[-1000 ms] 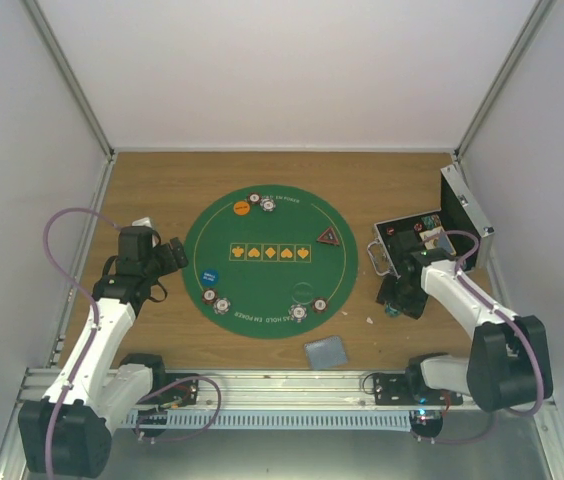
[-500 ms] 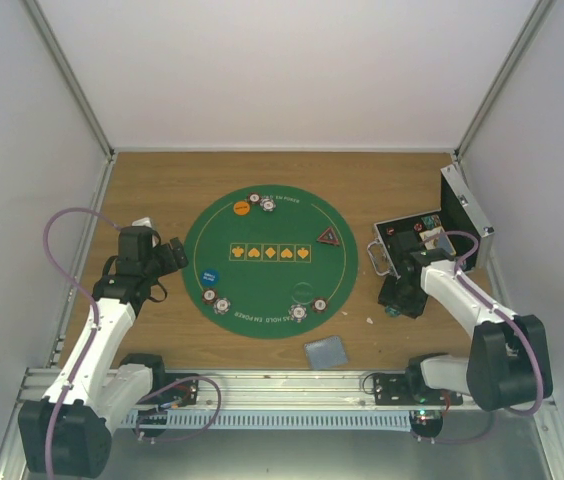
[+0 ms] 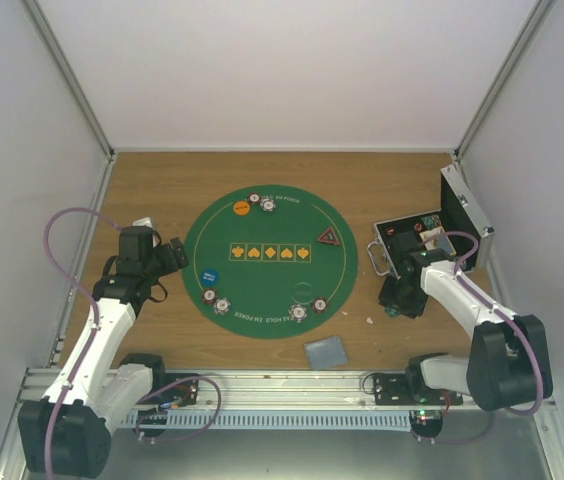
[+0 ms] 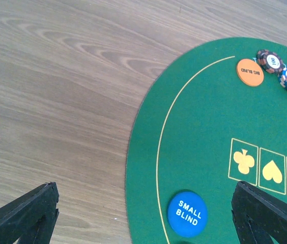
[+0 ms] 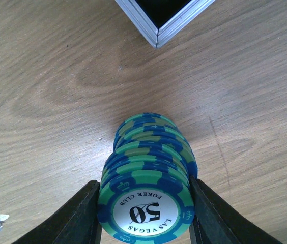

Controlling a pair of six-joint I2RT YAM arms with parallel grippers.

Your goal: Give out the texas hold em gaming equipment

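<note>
A stack of teal-and-blue poker chips (image 5: 146,173) stands on the wood just in front of the case; in the top view it shows as a teal spot (image 3: 393,311). My right gripper (image 5: 144,206) is shut on it, both fingers (image 5: 77,218) against its sides. My left gripper (image 4: 144,203) hangs open over the left rim of the green mat (image 3: 272,225), empty, with the blue SMALL BLIND disc (image 4: 187,214) below it. On the mat lie an orange disc (image 4: 250,72), chips (image 4: 270,61) beside it, a dark triangular marker (image 3: 328,236) and more chips (image 3: 299,313).
The open silver case (image 3: 432,240) stands at the right, its corner (image 5: 159,20) just beyond the chip stack. A grey-blue card pile (image 3: 326,351) lies on the wood in front of the mat. White walls enclose the table.
My right gripper's fingers have closed in onto the sides of the teal chip stack. Neither arm has shifted otherwise; the left gripper stays open.
</note>
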